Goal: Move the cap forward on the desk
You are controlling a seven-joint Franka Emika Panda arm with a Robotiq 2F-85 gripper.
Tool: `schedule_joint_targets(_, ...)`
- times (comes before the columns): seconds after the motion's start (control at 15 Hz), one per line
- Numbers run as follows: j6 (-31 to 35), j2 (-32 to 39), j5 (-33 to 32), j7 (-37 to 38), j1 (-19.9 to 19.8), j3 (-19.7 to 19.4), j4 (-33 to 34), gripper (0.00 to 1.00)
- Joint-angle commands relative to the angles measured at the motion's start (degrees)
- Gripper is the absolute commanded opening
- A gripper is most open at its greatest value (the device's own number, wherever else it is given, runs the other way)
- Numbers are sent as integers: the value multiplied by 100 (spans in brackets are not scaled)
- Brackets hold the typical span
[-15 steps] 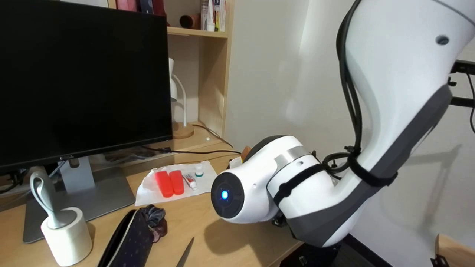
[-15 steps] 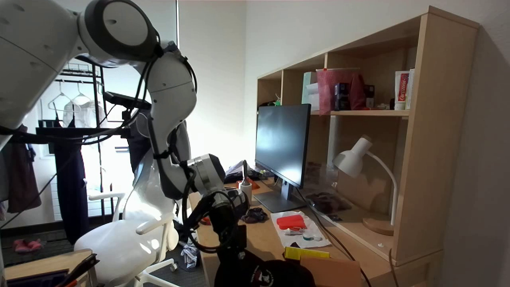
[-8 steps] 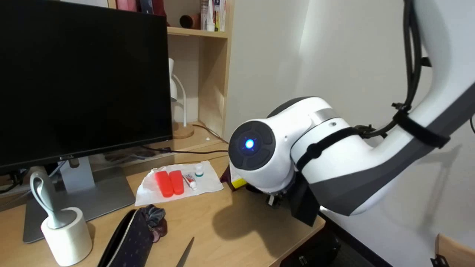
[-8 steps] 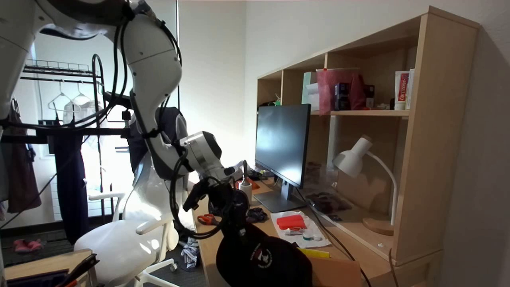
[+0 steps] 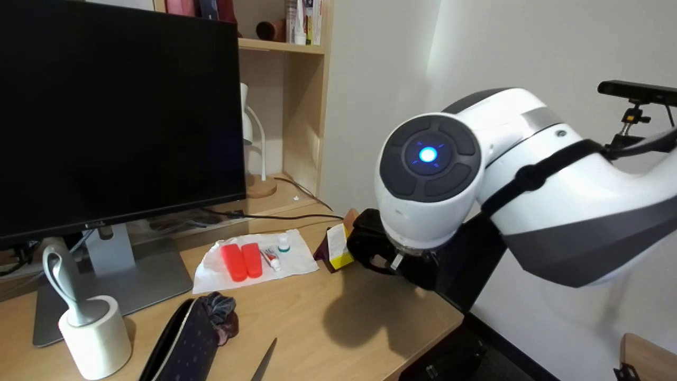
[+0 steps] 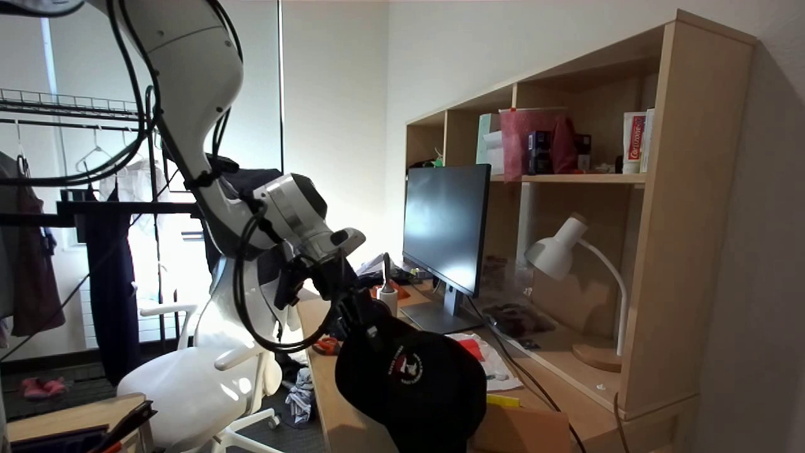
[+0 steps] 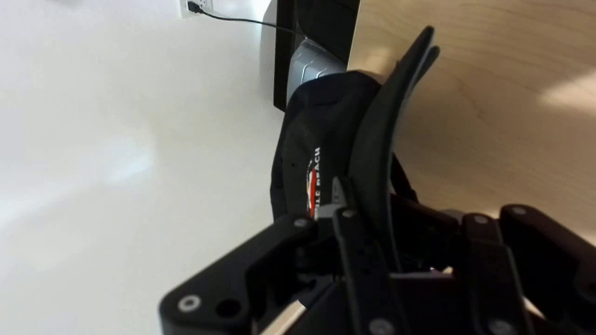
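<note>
The black cap (image 6: 440, 384) hangs from my gripper (image 6: 375, 336) in an exterior view, with its red-white mark facing that camera. In the wrist view, the curved brim runs between the fingers of my gripper (image 7: 377, 204), which are shut on it. The crown of the cap (image 7: 321, 121) lies beyond the fingers, by the desk's edge. In an exterior view only part of the cap (image 5: 365, 238) shows, beside the wrist, above the corner of the tan desk (image 5: 307, 328). There the fingers are mostly hidden by the wrist.
A yellow-white box (image 5: 338, 246) stands close to the cap. White paper (image 5: 211, 280) bears red cases (image 5: 240, 262) and small tubes. A dark patterned pouch (image 5: 190, 344), a blade tip (image 5: 264, 360), a white roller holder (image 5: 95, 338) and a monitor (image 5: 121, 121) are further along. A wall borders the desk.
The arm has risen, moving right in an exterior view. The cap has come up with the gripper, and its mark has moved upward. The desk objects have not moved.
</note>
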Motion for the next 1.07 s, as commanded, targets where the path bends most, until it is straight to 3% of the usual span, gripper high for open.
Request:
schedule_joint_targets(0.0,633,-818,-401,213,-213,124,-672,8)
schedule_joint_targets(0.07,287,-350,-100,38,-174,168,-267,8)
schedule_joint_targets(0.53,378,-375,-103,-17,-214,191,-296,8)
schedule_joint_targets(1.0,429,-242,408,-1780,-454,63,1048,8)
